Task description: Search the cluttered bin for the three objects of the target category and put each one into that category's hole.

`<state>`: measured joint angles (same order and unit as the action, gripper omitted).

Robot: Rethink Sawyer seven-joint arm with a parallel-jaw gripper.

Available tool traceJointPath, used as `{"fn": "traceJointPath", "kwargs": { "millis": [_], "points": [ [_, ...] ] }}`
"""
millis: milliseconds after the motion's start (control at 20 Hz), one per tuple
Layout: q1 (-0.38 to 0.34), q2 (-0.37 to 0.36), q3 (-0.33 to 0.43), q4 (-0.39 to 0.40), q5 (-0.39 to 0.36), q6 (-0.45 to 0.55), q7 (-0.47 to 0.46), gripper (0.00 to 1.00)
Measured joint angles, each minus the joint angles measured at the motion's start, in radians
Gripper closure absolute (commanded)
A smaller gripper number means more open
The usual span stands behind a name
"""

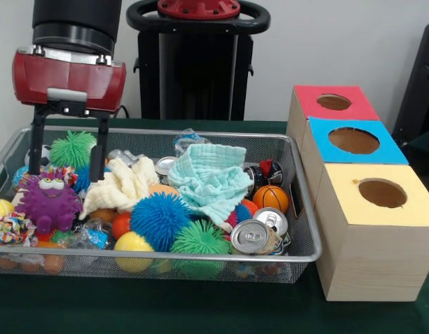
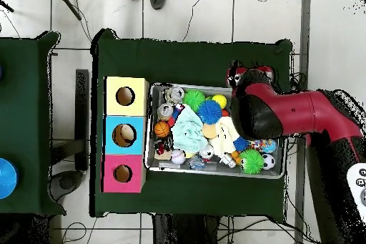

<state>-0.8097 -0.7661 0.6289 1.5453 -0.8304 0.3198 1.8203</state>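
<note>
search step: the gripper (image 1: pixel 68 149) hangs open and empty over the bin (image 1: pixel 200 133) at 9 o'clock, above a purple spiky toy. target category unclear; next needs a pick, then the holes (image 1: pixel 354 140) at 3 o'clock.

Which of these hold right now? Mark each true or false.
1. The gripper hangs open over the bin's end farthest from the boxes. True.
2. The gripper holds a can. False: nothing sits between its fingers.
3. The yellow box stands nearest the camera in the front view. True.
4. The teal cloth lies outside the bin. False: it lies on the clutter inside.
5. A can lies in the bin's corner by the yellow box. True.
</note>
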Motion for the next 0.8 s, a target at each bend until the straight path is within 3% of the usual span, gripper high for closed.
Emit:
{"fn": "traceJointPath", "kwargs": {
  "millis": [800],
  "points": [
    [-0.031,0.023,0.063,-0.024,-0.01,-0.01,0.0,0.0]
  ]
}}
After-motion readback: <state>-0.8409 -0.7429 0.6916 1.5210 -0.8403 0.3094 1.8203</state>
